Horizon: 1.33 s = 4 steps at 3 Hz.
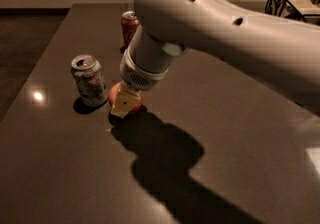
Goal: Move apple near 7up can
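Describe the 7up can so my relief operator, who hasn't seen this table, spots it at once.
On the dark table, look at the left end of the big white arm, whose gripper is opening at the apple. The 7up can stands upright just left of that apple. It is silver-grey and pale green, unlike the red cola can farther back.

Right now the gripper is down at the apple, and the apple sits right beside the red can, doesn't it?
Not quite. The gripper is down at the apple, but the apple sits right beside the silver-grey can. The red can stands farther back on the table, apart from the apple. The camera view shows this.
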Each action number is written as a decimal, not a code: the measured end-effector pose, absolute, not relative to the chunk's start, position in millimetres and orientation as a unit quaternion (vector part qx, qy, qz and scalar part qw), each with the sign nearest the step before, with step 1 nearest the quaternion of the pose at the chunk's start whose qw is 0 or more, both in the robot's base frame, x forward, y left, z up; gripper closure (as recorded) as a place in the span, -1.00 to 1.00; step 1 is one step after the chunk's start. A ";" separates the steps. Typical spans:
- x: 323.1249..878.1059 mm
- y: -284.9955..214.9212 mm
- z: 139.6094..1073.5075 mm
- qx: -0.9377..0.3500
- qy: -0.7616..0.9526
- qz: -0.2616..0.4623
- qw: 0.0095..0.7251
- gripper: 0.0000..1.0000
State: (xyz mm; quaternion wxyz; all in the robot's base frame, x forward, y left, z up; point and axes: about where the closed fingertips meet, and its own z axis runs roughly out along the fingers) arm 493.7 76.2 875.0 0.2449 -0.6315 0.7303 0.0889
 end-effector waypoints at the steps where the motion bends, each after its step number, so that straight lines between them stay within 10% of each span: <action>1: 497.3 88.5 871.3 -0.631 0.729 0.097 0.248 -0.43; 2: 495.9 87.9 873.6 -0.631 0.728 0.095 0.249 -0.91; 4: 495.3 88.0 874.6 -0.632 0.728 0.094 0.250 -1.00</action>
